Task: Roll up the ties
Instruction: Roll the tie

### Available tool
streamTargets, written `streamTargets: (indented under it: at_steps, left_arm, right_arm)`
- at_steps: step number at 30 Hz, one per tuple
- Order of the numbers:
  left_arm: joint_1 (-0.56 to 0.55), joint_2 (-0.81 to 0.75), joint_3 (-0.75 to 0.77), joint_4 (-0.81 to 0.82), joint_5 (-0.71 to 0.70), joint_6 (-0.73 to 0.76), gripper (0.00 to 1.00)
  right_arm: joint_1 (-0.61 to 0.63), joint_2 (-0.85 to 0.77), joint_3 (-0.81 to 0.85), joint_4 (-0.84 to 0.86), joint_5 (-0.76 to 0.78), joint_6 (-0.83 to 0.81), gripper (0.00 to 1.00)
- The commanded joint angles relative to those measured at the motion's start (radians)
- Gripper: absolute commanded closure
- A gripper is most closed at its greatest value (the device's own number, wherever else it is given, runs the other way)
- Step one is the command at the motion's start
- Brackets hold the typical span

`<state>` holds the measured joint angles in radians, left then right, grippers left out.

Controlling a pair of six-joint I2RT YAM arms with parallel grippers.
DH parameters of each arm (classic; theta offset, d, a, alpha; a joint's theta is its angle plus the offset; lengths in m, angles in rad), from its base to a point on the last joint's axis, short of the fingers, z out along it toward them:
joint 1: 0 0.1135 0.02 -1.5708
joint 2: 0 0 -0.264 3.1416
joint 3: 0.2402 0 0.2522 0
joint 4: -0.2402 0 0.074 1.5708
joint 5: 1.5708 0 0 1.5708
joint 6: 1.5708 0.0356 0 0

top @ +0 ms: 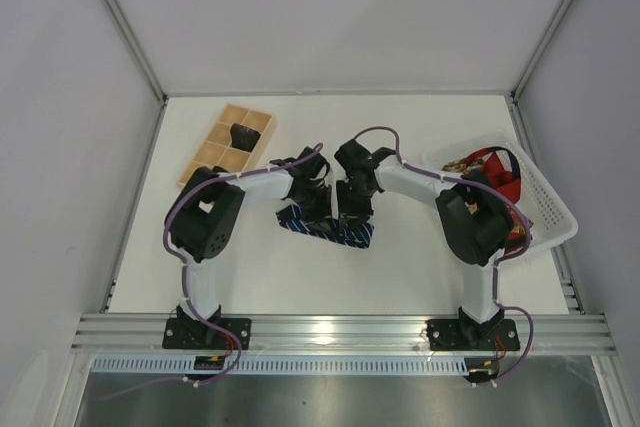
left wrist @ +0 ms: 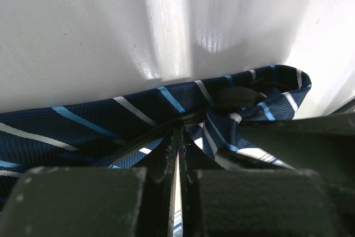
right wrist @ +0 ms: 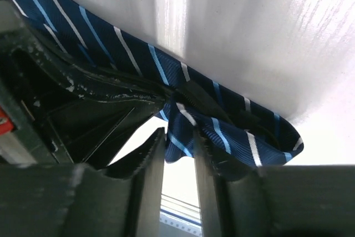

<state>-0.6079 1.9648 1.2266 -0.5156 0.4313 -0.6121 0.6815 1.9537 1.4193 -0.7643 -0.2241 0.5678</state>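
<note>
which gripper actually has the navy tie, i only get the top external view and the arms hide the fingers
observer: the left gripper is shut on a fold of the navy tie, pinched at its tips.
operator: and the right one
observer: the right gripper has its jaws apart, with the table showing through the gap.
operator: any roll formed
observer: no, just one loose folded end, with the tie's black label showing on it.
</note>
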Motion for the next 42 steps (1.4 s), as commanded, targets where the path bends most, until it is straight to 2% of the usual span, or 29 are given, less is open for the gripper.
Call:
streamTargets:
  at_steps: [1,6,17,22,25,27,31,33,42]
  left_arm:
    - [0.005,-0.020,-0.030,-0.027,-0.045,0.026,0.95]
    - [0.017,-0.047,-0.021,-0.050,-0.040,0.034,0.92]
    - [0.028,-0.112,0.028,-0.112,-0.006,0.046,0.91]
    - [0.027,-0.148,0.021,-0.144,-0.017,0.040,0.93]
    - [0.027,-0.191,-0.025,-0.120,0.024,0.019,0.98]
    - [0.025,-0.216,-0.079,-0.072,0.081,-0.023,0.99]
    - [0.005,-0.231,-0.131,-0.028,0.107,-0.072,0.99]
    - [-0.006,-0.233,-0.141,-0.024,0.106,-0.083,1.00]
    - [-0.039,-0.188,-0.144,0.064,0.098,-0.158,0.99]
  right_arm:
    - [-0.003,-0.010,0.035,0.022,-0.030,-0.009,0.64]
    - [-0.029,-0.094,0.010,0.043,-0.061,-0.032,0.52]
    - [-0.134,-0.279,-0.146,0.128,-0.152,-0.040,0.49]
    - [-0.154,-0.239,-0.138,0.145,-0.135,-0.043,0.54]
    - [-0.158,-0.210,-0.109,0.145,-0.074,-0.029,0.58]
    - [-0.157,-0.196,-0.091,0.152,-0.038,-0.010,0.65]
    - [-0.160,-0.124,-0.050,0.149,0.032,0.004,0.72]
    - [-0.160,-0.096,-0.019,0.138,0.058,0.006,0.78]
    - [-0.160,0.011,0.032,0.158,0.014,0.021,0.80]
